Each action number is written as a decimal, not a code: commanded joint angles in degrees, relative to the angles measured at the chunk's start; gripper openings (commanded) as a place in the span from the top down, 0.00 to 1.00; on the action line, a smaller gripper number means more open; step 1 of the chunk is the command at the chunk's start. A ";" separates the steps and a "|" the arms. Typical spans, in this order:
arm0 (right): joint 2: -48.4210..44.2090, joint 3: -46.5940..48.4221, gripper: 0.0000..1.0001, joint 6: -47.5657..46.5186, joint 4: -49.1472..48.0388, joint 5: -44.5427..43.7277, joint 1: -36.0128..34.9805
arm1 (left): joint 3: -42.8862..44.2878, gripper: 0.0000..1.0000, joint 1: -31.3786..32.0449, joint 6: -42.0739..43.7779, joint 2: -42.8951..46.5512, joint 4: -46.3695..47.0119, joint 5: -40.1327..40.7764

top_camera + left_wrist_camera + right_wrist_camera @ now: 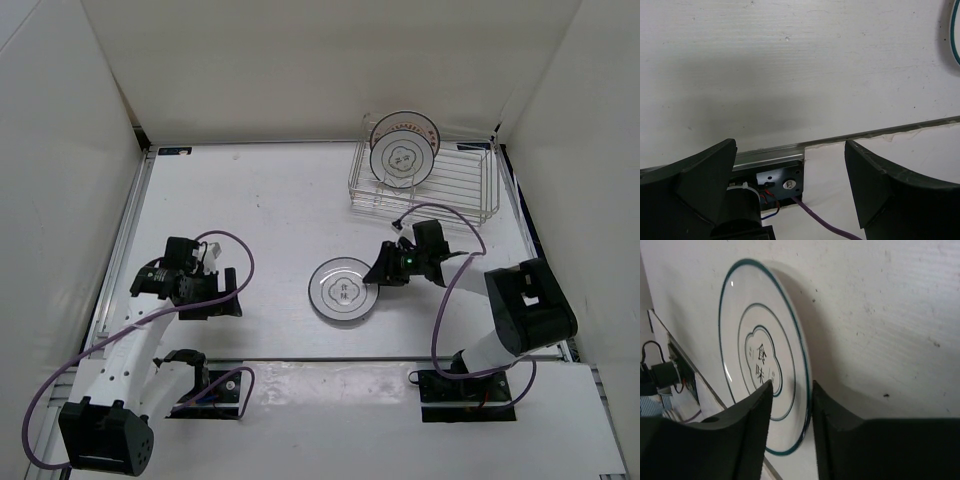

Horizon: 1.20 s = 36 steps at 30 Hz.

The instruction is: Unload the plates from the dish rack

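Right wrist: right hand (792,390) partly open, fingers straddling rim of white plate (760,360) flat on worktop (880,315). Orange-rimmed plate (402,150) standing in dish rack (455,190), beyond hand. Left hand (790,150) wide open, empty.

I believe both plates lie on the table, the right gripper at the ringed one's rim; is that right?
Not quite: only the ringed plate lies on the table, the right gripper at its rim. The top view shows the orange-rimmed plate standing in the dish rack.
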State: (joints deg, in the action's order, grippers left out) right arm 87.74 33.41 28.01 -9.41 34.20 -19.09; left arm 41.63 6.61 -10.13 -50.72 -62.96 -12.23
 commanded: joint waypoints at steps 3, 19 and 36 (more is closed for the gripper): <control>-2.14 8.24 0.55 -10.68 14.05 0.96 0.11 | 1.26 0.00 0.33 -0.42 1.15 0.03 2.12; -5.12 36.97 0.66 -28.45 38.60 -35.93 2.04 | -0.05 0.00 0.42 -1.12 1.41 1.52 2.30; 10.24 62.72 0.26 -50.59 30.76 -24.27 7.57 | 0.03 0.00 0.42 -0.59 2.55 1.08 5.28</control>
State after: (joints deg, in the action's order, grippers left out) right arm 97.65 92.33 -12.97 22.50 2.98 -12.49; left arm 41.60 6.87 -10.59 -49.56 -62.11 -9.19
